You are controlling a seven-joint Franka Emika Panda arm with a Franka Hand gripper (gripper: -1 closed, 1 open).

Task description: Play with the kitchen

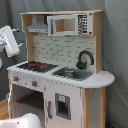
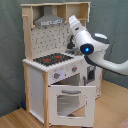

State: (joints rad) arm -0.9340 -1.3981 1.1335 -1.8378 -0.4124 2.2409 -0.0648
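Observation:
The kitchen (image 1: 95, 80) (image 2: 35, 85) is a tall light-wood and white toy. It has a black-red stovetop (image 1: 37, 65) (image 2: 52, 59), a sink (image 1: 72, 74), a black faucet (image 1: 85, 59) and a grey hood (image 1: 37, 27) (image 2: 50, 21). Its windowed oven door (image 2: 70, 102) hangs open, swung out sideways on its left edge. Knobs (image 2: 56, 75) sit under the stovetop. My gripper (image 2: 73, 22) (image 1: 10, 42) is held in the air in front of the upper part of the kitchen, touching nothing I can see.
A dark grey-green curtain (image 2: 12, 50) hangs behind the kitchen. The floor (image 2: 112, 107) is wood. My white arm (image 2: 107, 62) reaches in from the second exterior view's right. A white rounded body (image 1: 22, 121) fills the first exterior view's bottom left corner.

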